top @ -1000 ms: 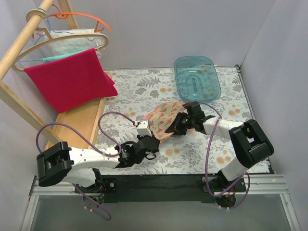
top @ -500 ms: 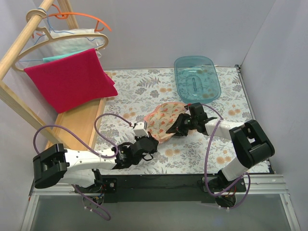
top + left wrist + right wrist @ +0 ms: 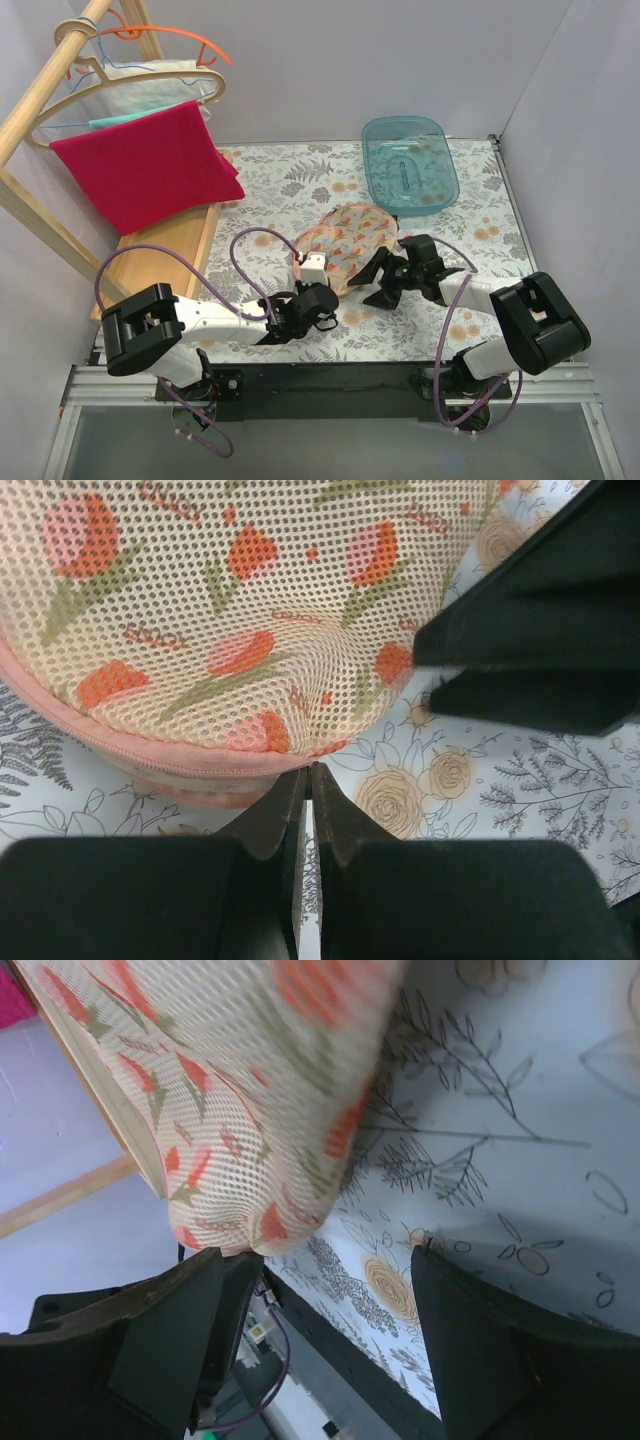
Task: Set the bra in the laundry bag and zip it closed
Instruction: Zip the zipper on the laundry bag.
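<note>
The laundry bag (image 3: 348,238) is shown at frame centre on the floral table (image 3: 290,185). The left gripper (image 3: 308,776) is clenched, its tips set against the bag's lower zipper edge (image 3: 150,755). The right gripper (image 3: 381,280) is spread wide just right of the bag.

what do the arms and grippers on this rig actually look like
Both the left arm and right arm have white tubular links joined by black joint housings. A thin purple cable loops along each. The left gripper and right gripper are matte black, with two wedge-shaped fingers tapering to narrow tips. A small white block sits by the left wrist. No markings or sleeves show.
</note>
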`<state>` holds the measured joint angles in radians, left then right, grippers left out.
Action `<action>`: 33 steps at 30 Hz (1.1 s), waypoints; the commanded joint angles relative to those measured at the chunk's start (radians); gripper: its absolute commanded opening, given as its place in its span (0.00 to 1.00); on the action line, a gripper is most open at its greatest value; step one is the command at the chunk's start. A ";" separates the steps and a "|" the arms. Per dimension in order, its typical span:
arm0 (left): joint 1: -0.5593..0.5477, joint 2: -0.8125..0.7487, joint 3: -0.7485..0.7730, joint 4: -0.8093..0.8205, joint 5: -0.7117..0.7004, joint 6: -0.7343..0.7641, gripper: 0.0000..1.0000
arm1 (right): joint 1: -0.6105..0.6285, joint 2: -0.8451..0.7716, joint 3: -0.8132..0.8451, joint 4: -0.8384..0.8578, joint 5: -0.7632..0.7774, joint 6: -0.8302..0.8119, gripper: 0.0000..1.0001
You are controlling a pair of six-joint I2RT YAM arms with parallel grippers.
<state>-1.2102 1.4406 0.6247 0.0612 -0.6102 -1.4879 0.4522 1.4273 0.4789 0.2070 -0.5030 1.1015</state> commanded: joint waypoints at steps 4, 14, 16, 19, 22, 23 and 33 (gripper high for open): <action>0.003 0.010 0.067 0.048 0.018 0.074 0.00 | 0.091 -0.012 -0.042 0.155 0.053 0.172 0.81; 0.001 -0.011 0.052 0.048 0.050 0.086 0.00 | 0.100 0.061 -0.039 0.253 0.116 0.221 0.39; 0.001 -0.011 0.047 0.043 0.049 0.083 0.00 | 0.098 0.051 -0.051 0.252 0.126 0.221 0.21; 0.000 -0.012 0.035 0.038 0.044 0.075 0.00 | 0.095 0.035 -0.079 0.252 0.142 0.219 0.03; 0.001 -0.026 0.014 0.026 0.036 0.063 0.00 | 0.063 0.033 -0.102 0.250 0.138 0.213 0.01; 0.001 -0.034 0.003 0.016 0.032 0.058 0.00 | 0.056 0.033 -0.106 0.250 0.135 0.210 0.01; 0.000 -0.135 -0.111 -0.055 -0.005 -0.015 0.00 | -0.012 0.044 -0.103 0.252 0.112 0.186 0.01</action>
<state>-1.2133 1.3674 0.5747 0.1505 -0.5335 -1.4967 0.5053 1.4734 0.3786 0.4637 -0.4950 1.3247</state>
